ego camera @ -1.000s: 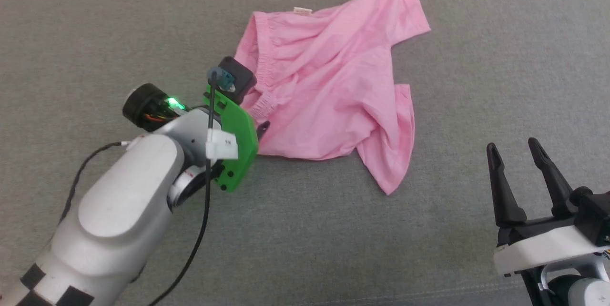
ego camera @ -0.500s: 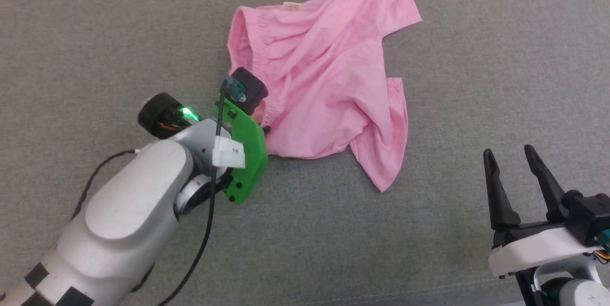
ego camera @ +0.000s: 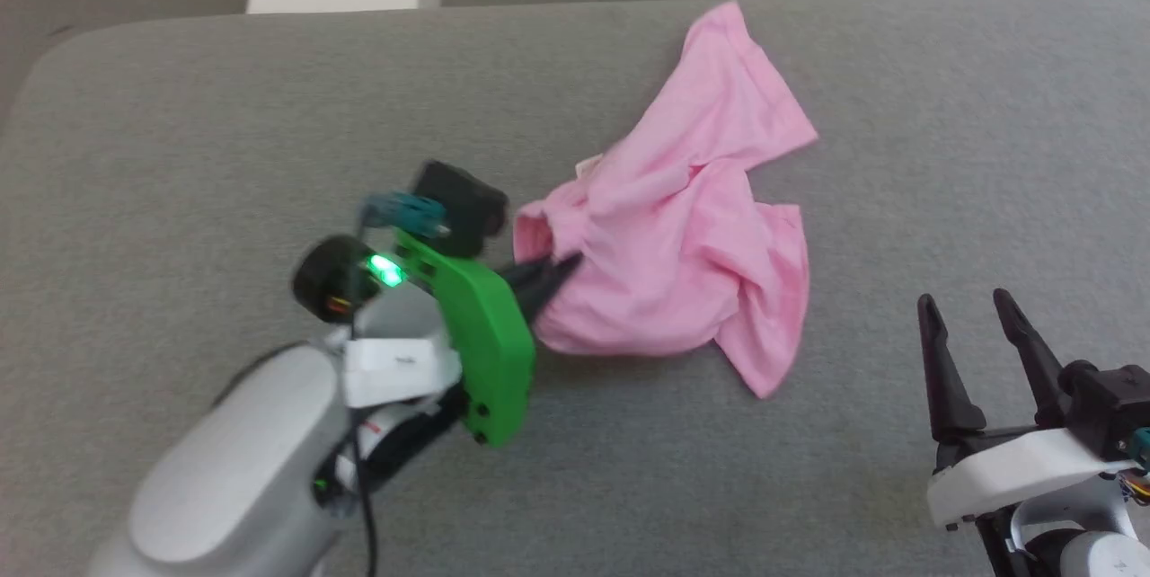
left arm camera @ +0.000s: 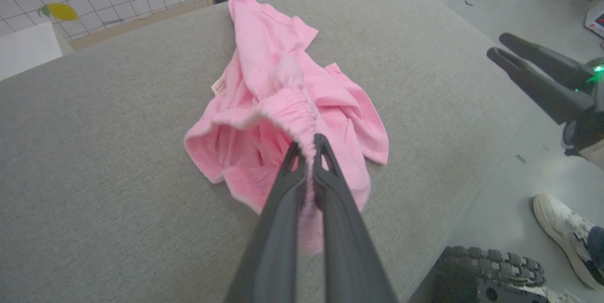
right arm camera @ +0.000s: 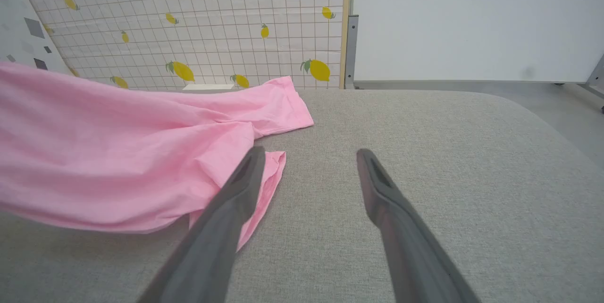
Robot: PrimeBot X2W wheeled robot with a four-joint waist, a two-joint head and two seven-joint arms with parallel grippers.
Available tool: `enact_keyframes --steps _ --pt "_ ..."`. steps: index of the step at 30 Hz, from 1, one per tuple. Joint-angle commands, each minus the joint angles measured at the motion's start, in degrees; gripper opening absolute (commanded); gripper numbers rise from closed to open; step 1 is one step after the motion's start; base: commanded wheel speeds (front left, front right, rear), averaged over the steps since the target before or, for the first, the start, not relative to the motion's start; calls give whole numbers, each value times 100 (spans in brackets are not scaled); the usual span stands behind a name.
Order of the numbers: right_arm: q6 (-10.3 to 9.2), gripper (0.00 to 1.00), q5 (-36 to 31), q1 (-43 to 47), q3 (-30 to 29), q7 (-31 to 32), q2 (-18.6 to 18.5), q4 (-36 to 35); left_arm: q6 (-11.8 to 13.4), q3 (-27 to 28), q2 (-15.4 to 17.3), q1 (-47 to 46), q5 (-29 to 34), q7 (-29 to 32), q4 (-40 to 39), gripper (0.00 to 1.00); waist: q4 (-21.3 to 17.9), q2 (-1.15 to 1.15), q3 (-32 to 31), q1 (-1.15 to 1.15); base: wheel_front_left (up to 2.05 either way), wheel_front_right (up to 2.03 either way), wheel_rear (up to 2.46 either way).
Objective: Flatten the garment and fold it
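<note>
- While pinching the gathered waistband (left arm camera: 302,109) between fingers pressed hard together, raises that edge of the garment (ego camera: 683,262) high off the grey cushion (ego camera: 180,155) at the tip of the left gripper (ego camera: 561,270) (cloth squeezed right into the nip, plainest from the left wrist).
- Lets the rest of the pink cloth trail straight ahead of those fingertips, heaped and wrinkled, its far end resting on the cushion.
- Points its long axis away from the left gripper: waistband at the tips, one leg (ego camera: 728,65) stretched to the far end, the other leg's hem (ego camera: 768,361) turned off sideways toward the right gripper (ego camera: 963,298).
- Shows a small white tag (left arm camera: 218,86) on the flank of the heap facing away from the right gripper.
- Holds the right gripper's fingers spread wide with nothing between them, near that closer hem but apart from it.
- Reads as the flattening step, early on: no flat panel yet, no fold made.
- Probably calls next for a second grip; puts the closer hem nearest the right gripper, so likely that arm's reach.
- Should spread the cloth if the two grips draw apart along the long axis.
- Risks dragging the whole heap across the cushion, not opening it, if pulled from the waistband alone.
</note>
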Motion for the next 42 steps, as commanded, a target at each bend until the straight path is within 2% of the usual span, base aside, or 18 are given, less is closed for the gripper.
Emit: enact_keyframes --steps 1,5,10,22,23,24,25,30,34,38,42 --pt "-9 100 27 57 23 22 21 -35 132 134 112 67 36 -74 -76 0 206 0 -90 0 0 0 0" --pt "-9 100 29 25 109 55 35 -92 358 341 377 145 237 -210 140 0 227 0 92 0 0 0 0" --pt "-9 100 22 -81 229 53 62 -139 387 346 651 172 619 -463 953 0 123 0 411 0 0 0 0" --pt "-9 100 -44 -153 338 -14 126 -86 392 287 485 23 955 -1143 2709 0 7 0 804 0 0 0 0" --pt "-9 100 -50 -162 343 -12 130 -71 416 280 470 5 1000 -1209 2845 42 10 0 794 0 0 0 0" --pt "-9 100 -55 -168 345 -6 133 -58 447 281 448 -2 1026 -1264 2955 90 15 0 776 0 0 0 0" --pt "-9 100 -58 -174 347 3 135 -39 475 284 407 -7 1039 -1332 3074 100 24 0 744 0 0 0 0" --pt "-9 100 -46 -171 305 84 142 42 522 346 213 7 1072 -1886 3301 100 128 0 484 0 0 0 0" --pt "-9 100 6 -122 270 288 25 57 534 455 92 94 1108 -2597 3163 100 319 0 205 0 0 0 0" --pt "-9 100 171 -144 307 707 -268 -8 590 420 94 259 1412 -3434 2825 100 588 0 -9 0 0 0 0" --pt "-9 100 488 -341 490 1480 -680 -55 882 448 143 567 1725 -4190 2410 100 857 0 -98 0 0 0 0"
